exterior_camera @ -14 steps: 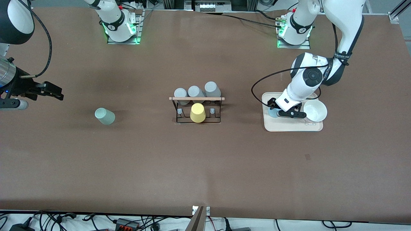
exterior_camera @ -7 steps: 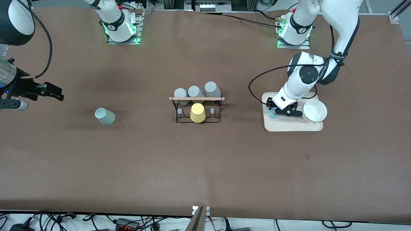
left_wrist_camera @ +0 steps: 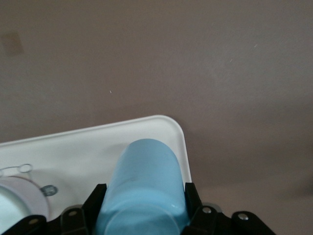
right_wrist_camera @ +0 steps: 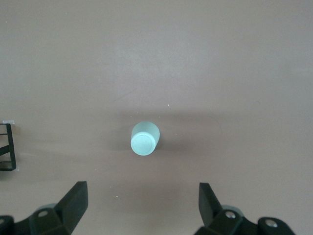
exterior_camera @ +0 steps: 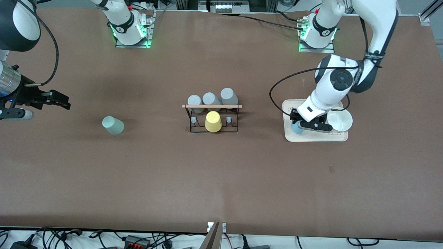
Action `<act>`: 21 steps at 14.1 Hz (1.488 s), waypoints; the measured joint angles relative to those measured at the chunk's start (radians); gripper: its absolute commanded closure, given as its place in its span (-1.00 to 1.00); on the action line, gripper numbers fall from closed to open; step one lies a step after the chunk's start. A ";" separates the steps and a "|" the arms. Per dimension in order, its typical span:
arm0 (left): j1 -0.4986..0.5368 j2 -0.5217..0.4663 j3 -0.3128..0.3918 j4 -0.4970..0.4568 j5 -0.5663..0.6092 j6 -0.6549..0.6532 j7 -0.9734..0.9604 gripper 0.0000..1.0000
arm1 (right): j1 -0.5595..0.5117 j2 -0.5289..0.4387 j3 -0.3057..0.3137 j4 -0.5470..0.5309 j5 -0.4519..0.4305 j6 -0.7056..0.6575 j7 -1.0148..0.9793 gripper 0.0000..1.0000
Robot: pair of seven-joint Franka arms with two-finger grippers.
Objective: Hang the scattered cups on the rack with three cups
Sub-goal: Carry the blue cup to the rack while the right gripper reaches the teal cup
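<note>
The light blue cup (exterior_camera: 296, 129) is over the beige tray (exterior_camera: 316, 137), at the tray's corner nearest the rack. My left gripper (exterior_camera: 299, 123) is shut on it; in the left wrist view the cup (left_wrist_camera: 144, 171) fills the gap between the fingers (left_wrist_camera: 97, 192). I cannot tell if it is lifted off the tray. The mint-green cup (exterior_camera: 112, 125) stands on the table toward the right arm's end, and shows in the right wrist view (right_wrist_camera: 145, 138). My right gripper (exterior_camera: 64, 103) hangs open and empty in the air, apart from that cup. The black wire rack (exterior_camera: 212, 106) stands mid-table.
Three grey cups (exterior_camera: 211, 99) and a yellow cup (exterior_camera: 213, 121) sit on the rack. A white bowl (exterior_camera: 340, 120) stands on the tray beside the left gripper. The rack's edge shows in the right wrist view (right_wrist_camera: 7, 147).
My left gripper, closed round the blue cup, has shifted with it toward the front camera over the tray. The right gripper has barely moved.
</note>
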 measured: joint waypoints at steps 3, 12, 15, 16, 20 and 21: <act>-0.032 0.005 -0.017 0.209 0.000 -0.207 0.002 0.42 | -0.001 0.000 0.000 -0.001 0.000 0.004 0.000 -1.00; -0.338 0.225 -0.021 0.630 0.000 -0.363 -0.297 0.46 | 0.001 0.034 0.000 -0.055 0.000 0.025 0.000 -1.00; -0.392 0.323 -0.018 0.726 0.031 -0.363 -0.377 0.46 | 0.005 0.037 0.001 -0.120 0.000 0.105 0.000 -1.00; -0.402 0.342 -0.018 0.742 0.042 -0.363 -0.413 0.45 | 0.008 0.039 0.002 -0.137 0.000 0.120 0.000 -1.00; -0.439 0.377 -0.017 0.757 0.047 -0.361 -0.488 0.42 | 0.019 0.069 0.004 -0.159 0.000 0.146 0.000 -1.00; -0.440 0.380 -0.017 0.757 0.047 -0.356 -0.490 0.42 | 0.019 0.079 0.004 -0.159 0.000 0.147 0.000 -1.00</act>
